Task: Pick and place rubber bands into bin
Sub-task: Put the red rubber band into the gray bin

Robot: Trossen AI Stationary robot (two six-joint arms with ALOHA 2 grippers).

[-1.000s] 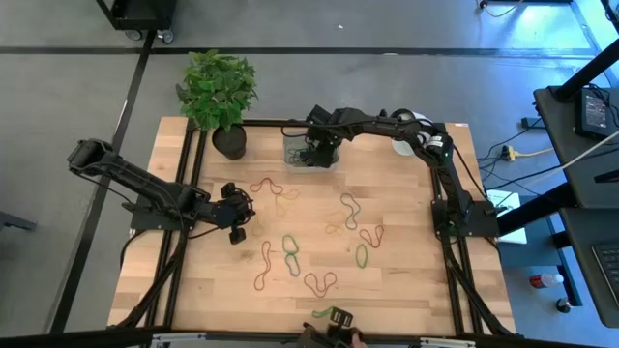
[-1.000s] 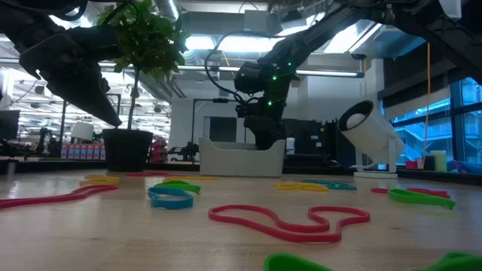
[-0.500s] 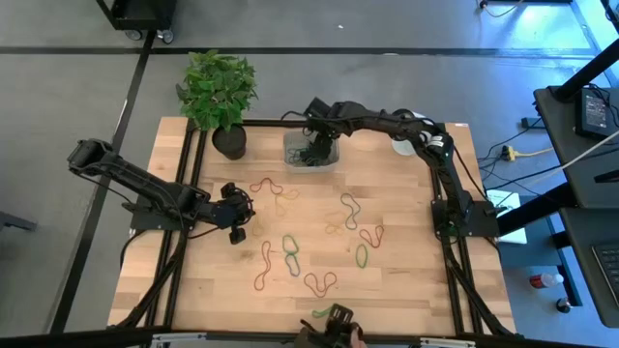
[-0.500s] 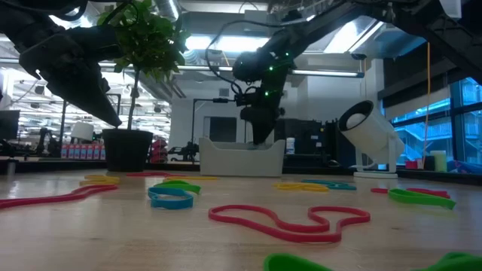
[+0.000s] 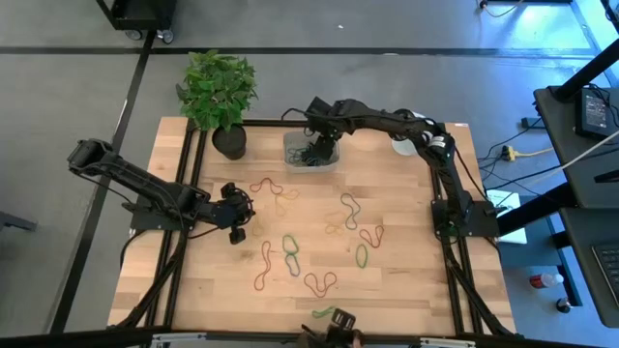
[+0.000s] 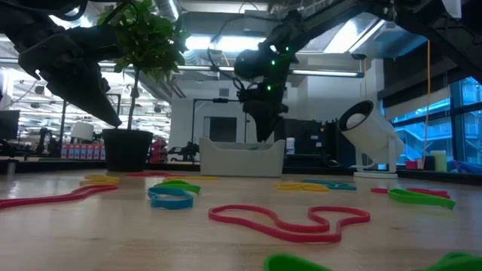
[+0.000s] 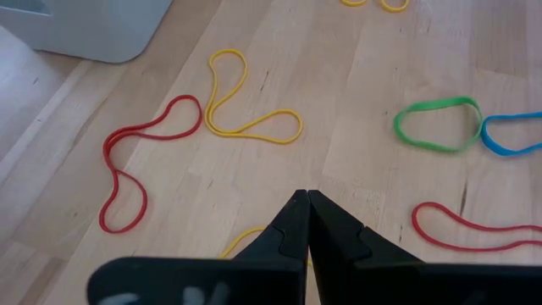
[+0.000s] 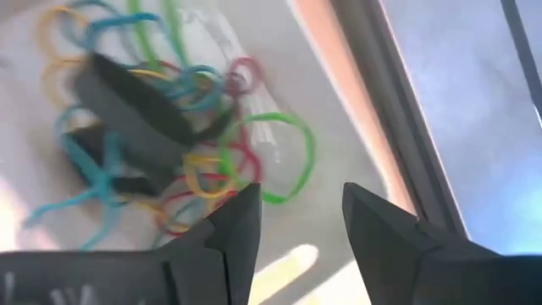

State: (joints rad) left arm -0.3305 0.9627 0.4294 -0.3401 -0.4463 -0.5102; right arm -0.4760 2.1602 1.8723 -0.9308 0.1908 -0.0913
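Note:
The bin (image 5: 310, 155) stands at the table's far edge, right of the plant pot, and holds a tangle of rubber bands (image 8: 161, 161) in blue, yellow, red and green. My right gripper (image 8: 301, 224) hangs open just above the bin (image 6: 241, 158), fingers pointing down, with nothing between them. Several more rubber bands (image 5: 290, 253) lie flat on the wooden table in loops and figure-eights. My left gripper (image 7: 306, 196) is shut and empty, hovering over the table's left middle (image 5: 236, 232), near a yellow band (image 7: 246, 127) and a red band (image 7: 127, 169).
A black plant pot (image 5: 229, 142) stands at the far left. At the far right, a white round lamp (image 5: 404, 145) stands beside the bin. A small device with a green band beside it (image 5: 334, 316) sits at the near edge. Bare wood lies between the scattered bands.
My right gripper has risen straight up out of the bin and now hangs just above its rim. The bands in the bin and on the table lie as before.

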